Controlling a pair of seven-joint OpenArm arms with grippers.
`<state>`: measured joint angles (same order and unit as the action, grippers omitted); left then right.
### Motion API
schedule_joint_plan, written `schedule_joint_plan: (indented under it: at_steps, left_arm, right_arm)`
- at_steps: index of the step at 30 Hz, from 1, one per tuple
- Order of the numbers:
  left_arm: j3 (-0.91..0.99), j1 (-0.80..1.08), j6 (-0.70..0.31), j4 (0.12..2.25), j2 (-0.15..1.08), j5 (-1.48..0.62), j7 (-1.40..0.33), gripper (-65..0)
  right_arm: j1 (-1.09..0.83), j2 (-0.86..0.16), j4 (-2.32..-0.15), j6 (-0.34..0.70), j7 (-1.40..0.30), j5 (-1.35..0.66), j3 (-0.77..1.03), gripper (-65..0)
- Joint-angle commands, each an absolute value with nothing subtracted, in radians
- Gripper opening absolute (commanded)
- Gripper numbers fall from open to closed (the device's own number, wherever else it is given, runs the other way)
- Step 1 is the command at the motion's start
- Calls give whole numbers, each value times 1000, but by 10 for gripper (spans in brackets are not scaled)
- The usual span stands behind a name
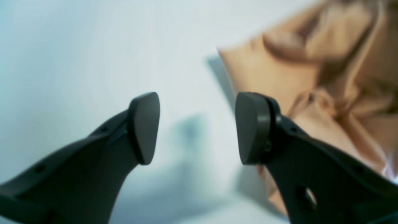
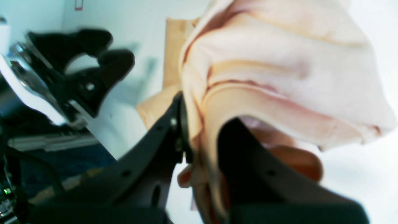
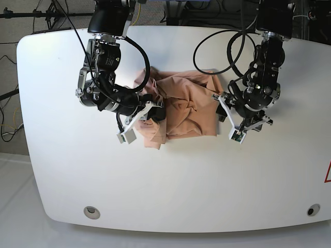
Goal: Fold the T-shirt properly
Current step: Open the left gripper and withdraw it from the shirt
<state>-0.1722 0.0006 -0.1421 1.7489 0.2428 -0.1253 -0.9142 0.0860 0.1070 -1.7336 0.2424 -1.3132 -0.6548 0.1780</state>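
Observation:
The peach T-shirt (image 3: 186,106) lies crumpled and partly folded in the middle of the white table (image 3: 170,181). My right gripper (image 3: 156,113) is at the shirt's left edge. In the right wrist view it (image 2: 202,137) is shut on a bunched fold of the shirt (image 2: 273,68), which is lifted. My left gripper (image 3: 219,102) is at the shirt's right edge. In the left wrist view it (image 1: 197,124) is open and empty over bare table, with the shirt (image 1: 311,62) just to its right. It also shows in the right wrist view (image 2: 108,49). The shirt's round mark is hidden.
Cables and stands crowd the table's far edge (image 3: 217,8). Two round holes sit near the front edge (image 3: 91,211) (image 3: 310,210). A red mark (image 3: 327,173) is at the right edge.

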Motion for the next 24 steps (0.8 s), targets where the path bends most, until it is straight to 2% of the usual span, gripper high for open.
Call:
schedule_joint_plan:
  at_steps: [1, 13, 20, 24]
  left_arm:
    - [-168, 22, -142, 1751, 260, -125, -874, -283]
    - [-173, 91, -145, 1586, 257, -127, -765, -283]
    - [-166, 85, -251, 1501, 254, -127, -746, -283]
    - [-165, 84, -265, 1492, 245, -127, -745, -283]
  right_arm:
    - [108, 108, -1751, 231, -1300, -679, 150, -650]
    - [117, 107, -1748, 225, -1297, -674, 101, -650]
    - [117, 105, -1748, 225, -1297, -674, 101, -650]
    - [119, 107, -1748, 225, -1297, -674, 101, -650]
